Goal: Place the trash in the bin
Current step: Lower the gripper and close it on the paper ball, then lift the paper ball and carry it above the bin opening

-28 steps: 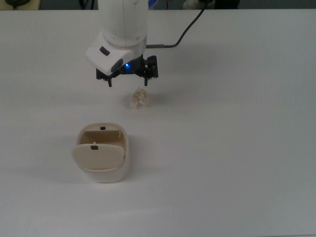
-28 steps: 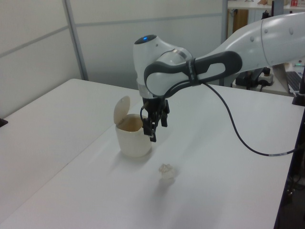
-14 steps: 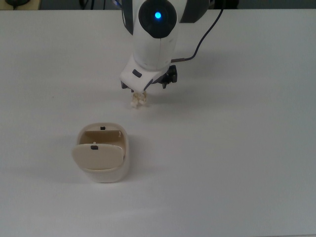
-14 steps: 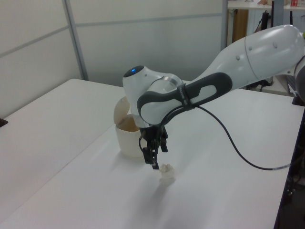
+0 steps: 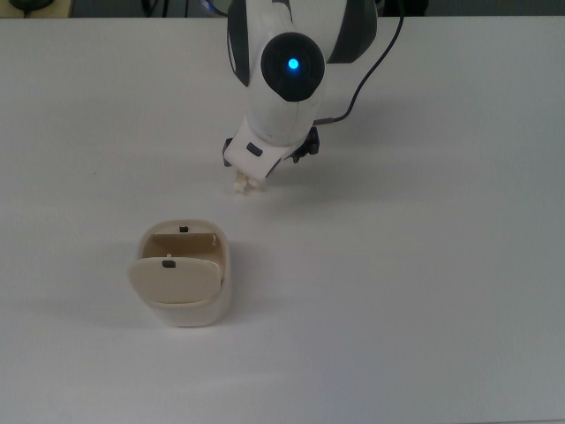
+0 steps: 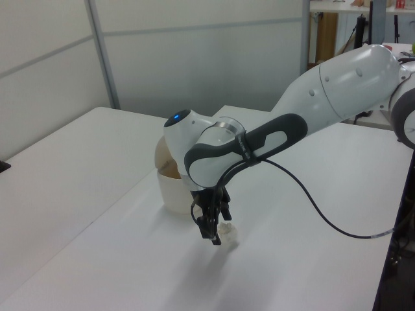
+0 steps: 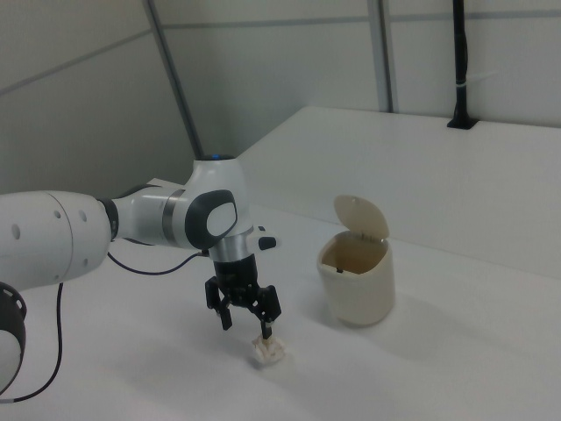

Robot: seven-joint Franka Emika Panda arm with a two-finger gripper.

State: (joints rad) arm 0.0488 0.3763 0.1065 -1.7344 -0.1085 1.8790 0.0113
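White laminate covers the table (image 7: 491, 202), a broad matte top that fills the top view and meets a second white tabletop along a seam in the left view. Behind it stand pale grey partition panels (image 6: 52, 58) with slim metal uprights; a black post rises at the far edge in the right view, and a black cable (image 6: 324, 217) trails from the arm across the surface.

Taking the bin (image 7: 355, 281) as the landmark: it stands upright on the table with its flap lid (image 7: 363, 215) tipped up, showing a tan inside. The trash (image 7: 267, 350), a small crumpled cream wad, lies on the table well apart from the bin, toward the right view's left and nearer the camera. The gripper (image 7: 248, 323) hangs directly over that wad, its black fingers (image 7: 268, 326) spread apart, one tip just above or touching the paper; contact cannot be told. In the top view the white arm (image 5: 287, 79) hides most of the wad (image 5: 242, 185), beyond the bin's open side.
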